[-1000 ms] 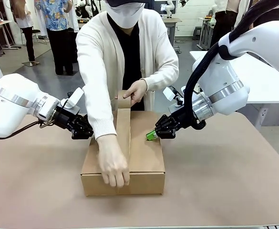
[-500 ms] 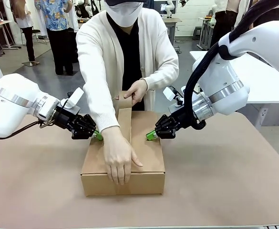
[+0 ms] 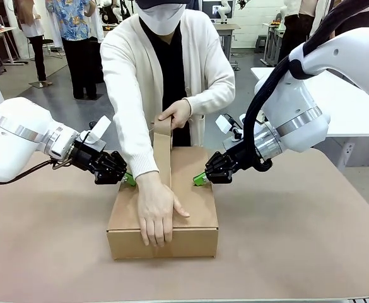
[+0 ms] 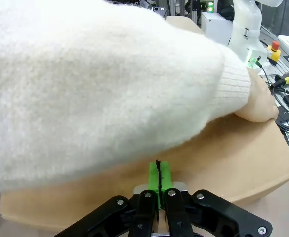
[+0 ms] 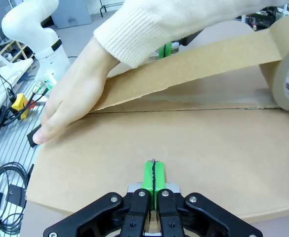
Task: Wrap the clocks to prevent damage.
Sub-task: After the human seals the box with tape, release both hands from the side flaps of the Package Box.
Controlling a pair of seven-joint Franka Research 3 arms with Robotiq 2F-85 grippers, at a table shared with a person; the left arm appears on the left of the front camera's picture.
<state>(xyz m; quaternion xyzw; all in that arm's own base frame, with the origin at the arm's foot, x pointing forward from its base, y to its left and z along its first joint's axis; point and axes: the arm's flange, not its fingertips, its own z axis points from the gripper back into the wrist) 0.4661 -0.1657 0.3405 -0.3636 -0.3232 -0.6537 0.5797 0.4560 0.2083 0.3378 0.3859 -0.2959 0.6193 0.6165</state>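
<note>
The box (image 3: 193,214) at the table's middle is being sealed; the clocks are probably inside, hidden. The person's hand (image 3: 156,211) presses tape (image 3: 163,158) on the seam. The left gripper (image 3: 128,179) and right gripper (image 3: 199,180), fully closed and empty, rest on the flaps. Next, the strip needs smoothing and cutting.

The flat brown cardboard box (image 3: 193,211) looked matt and dry, and the tan packing tape strip (image 3: 163,158) across it was smoother paper. The cream knitted sleeve (image 4: 85,84) came over soft and fuzzy, ribbed at the cuff. On the left gripper (image 4: 157,170), glossy black plastic links and smooth green pads (image 4: 153,175). The white arm shell (image 3: 7,158) shone, banded with brushed metal, above a matt brown tabletop (image 3: 298,240).
</note>
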